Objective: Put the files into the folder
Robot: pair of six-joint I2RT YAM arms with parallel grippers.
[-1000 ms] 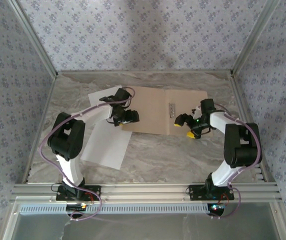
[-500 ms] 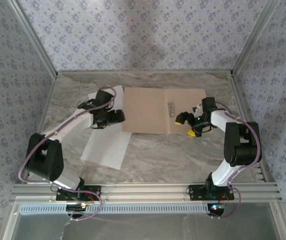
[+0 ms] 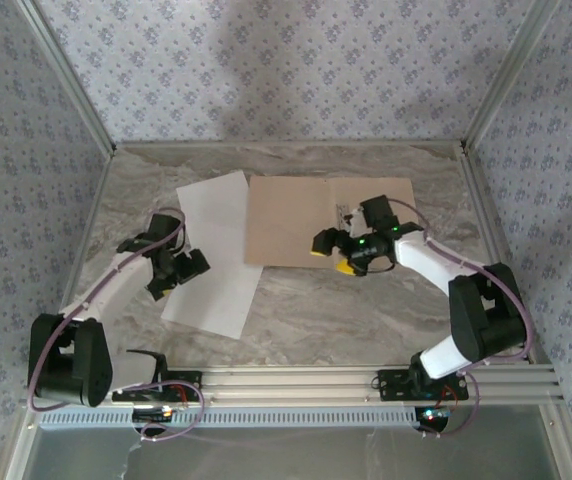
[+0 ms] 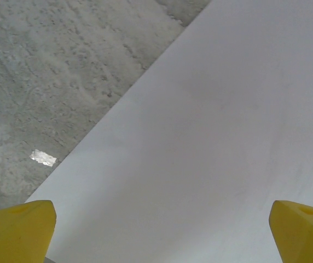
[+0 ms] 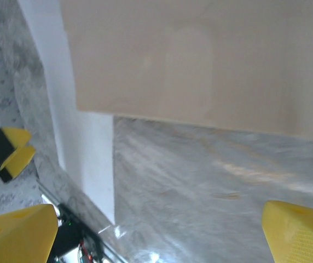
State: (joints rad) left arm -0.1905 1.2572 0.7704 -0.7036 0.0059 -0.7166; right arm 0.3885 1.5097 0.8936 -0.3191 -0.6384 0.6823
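The folder (image 3: 291,225) lies open and flat in the upper middle of the top view, on the grey table (image 3: 366,310). A small grey clip (image 3: 344,213) sits on its middle fold. The files (image 3: 216,240) are white sheets lying flat just left of the folder, and the folder's left edge seems to rest on their edge. The left claw (image 3: 178,275) hangs over the left side of the files. Its yellow fingertips (image 4: 14,224) are far apart with nothing between them, just white paper (image 4: 211,137) below. The right claw (image 3: 331,257) hangs at the folder's bottom edge, near the middle. Its yellow fingertips (image 5: 14,230) are far apart too and hold nothing, with the tan folder (image 5: 200,60) ahead of them.
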